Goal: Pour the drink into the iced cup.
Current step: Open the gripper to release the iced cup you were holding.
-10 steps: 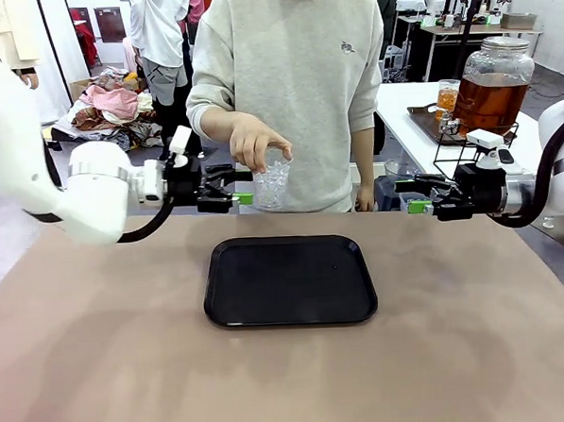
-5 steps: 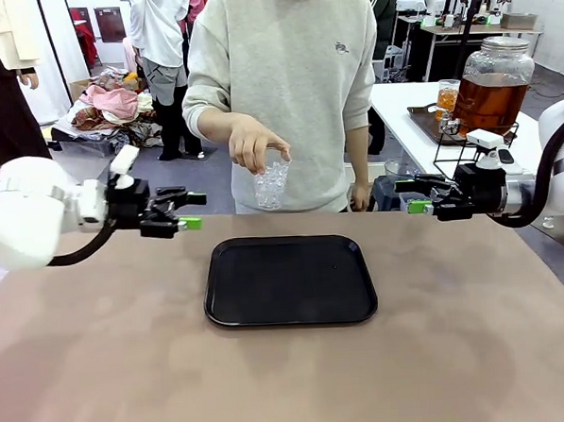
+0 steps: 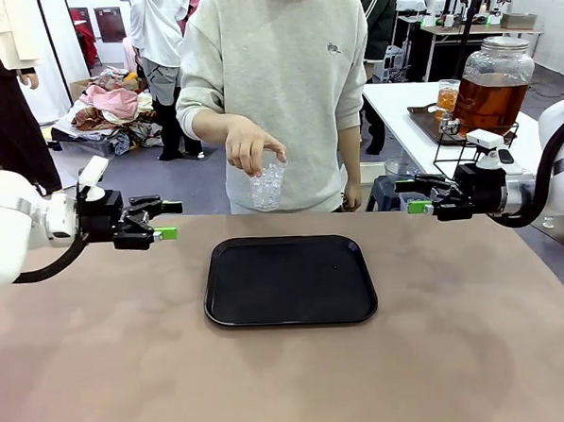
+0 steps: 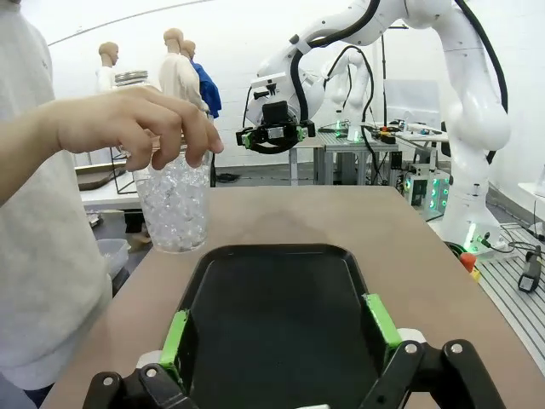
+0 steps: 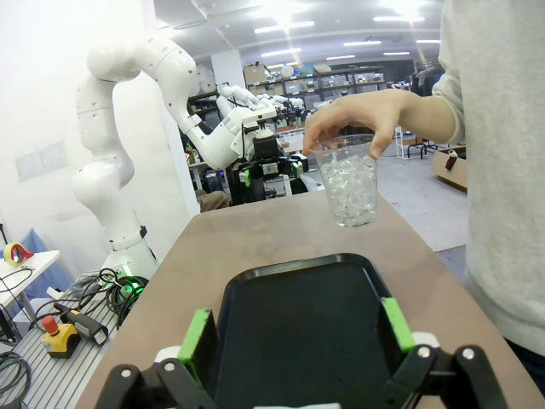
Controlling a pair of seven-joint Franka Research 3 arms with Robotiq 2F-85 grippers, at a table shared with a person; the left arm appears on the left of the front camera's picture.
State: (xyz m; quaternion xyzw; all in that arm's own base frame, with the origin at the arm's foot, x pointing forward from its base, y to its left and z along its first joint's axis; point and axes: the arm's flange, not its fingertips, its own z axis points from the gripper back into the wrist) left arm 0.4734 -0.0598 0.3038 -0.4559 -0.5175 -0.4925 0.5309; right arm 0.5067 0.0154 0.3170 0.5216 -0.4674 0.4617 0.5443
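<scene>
Judging the iced cup [image 3: 268,185], which the person's hand [image 3: 250,143] holds by the rim above the bench beyond both spread, empty grippers, I expect thin, crushable, slippery plastic, best gripped gently mid-wall.

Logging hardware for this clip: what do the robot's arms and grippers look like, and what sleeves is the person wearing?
Both arms are glossy white with rounded joints. The left gripper and right gripper are black, with two fingers each and bright green pads. A black cable loops under each wrist. The person wears a light grey sweatshirt with sleeves ending near the elbows, and a small emblem on the chest.
</scene>
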